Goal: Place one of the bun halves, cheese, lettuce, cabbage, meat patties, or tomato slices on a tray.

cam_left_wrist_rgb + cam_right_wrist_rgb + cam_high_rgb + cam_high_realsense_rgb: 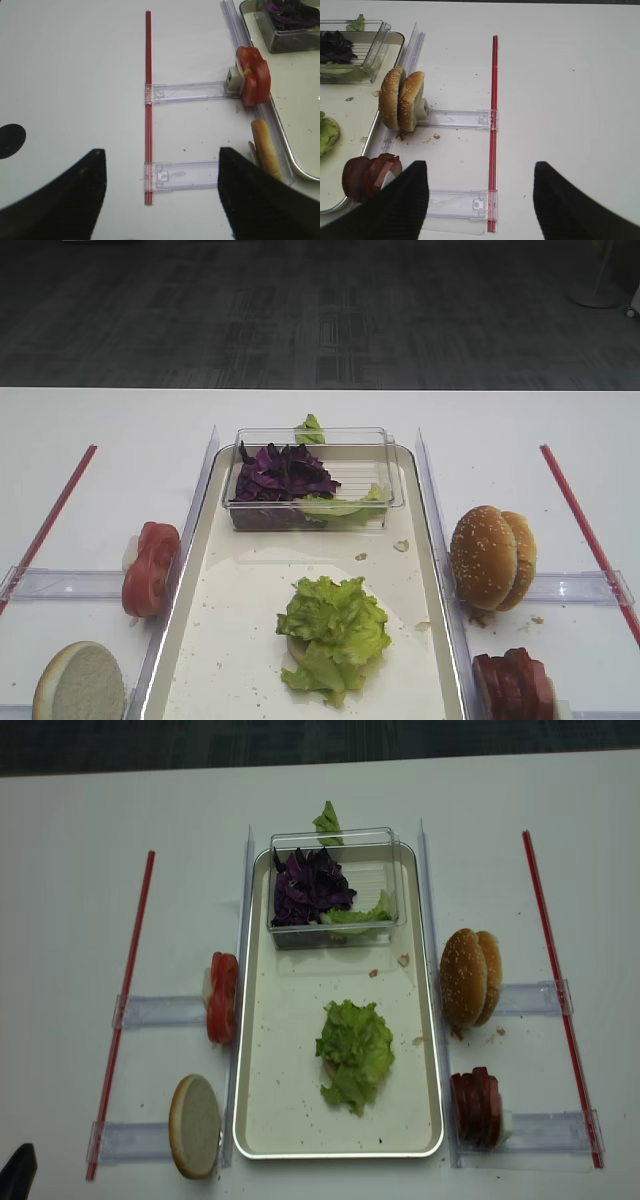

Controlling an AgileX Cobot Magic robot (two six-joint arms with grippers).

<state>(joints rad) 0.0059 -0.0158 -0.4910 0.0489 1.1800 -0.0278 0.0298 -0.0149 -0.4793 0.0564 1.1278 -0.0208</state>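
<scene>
Exterior high views showed the tray (200, 590) lying lengthwise on the white table (110, 430), its floor speckled with crumbs. A clump of lettuce (333, 635) sat in the near half of the tray, covering a pale bun piece whose edge just peeked out beneath it. At the far end of the tray stood a clear plastic tub (312, 480) holding the purple cabbage (283, 472) on its left side and a few more green leaves on its right.

Left of the tray, the tomato slices (150, 567) stood on edge in a row against a clear plastic rail (60, 583), just outside the rim. Nearer the camera on that side, a flat bun half (80, 683) with a pale cut face leaned on edge. Right of the tray, two sesame bun halves (492, 556) stood upright side by side, touching each other, and the meat patties (514, 684) stood stacked on edge in the near right slot. A red strip (585, 530) ran along each outer side of the layout.

Right wrist footage showed the right gripper (479, 200) over bare table beside the red strip, its two dark fingers (402, 205) spread wide with nothing between them. Left wrist footage showed the left gripper (160, 195) likewise spread and empty, out beyond the near left corner of the layout.
</scene>
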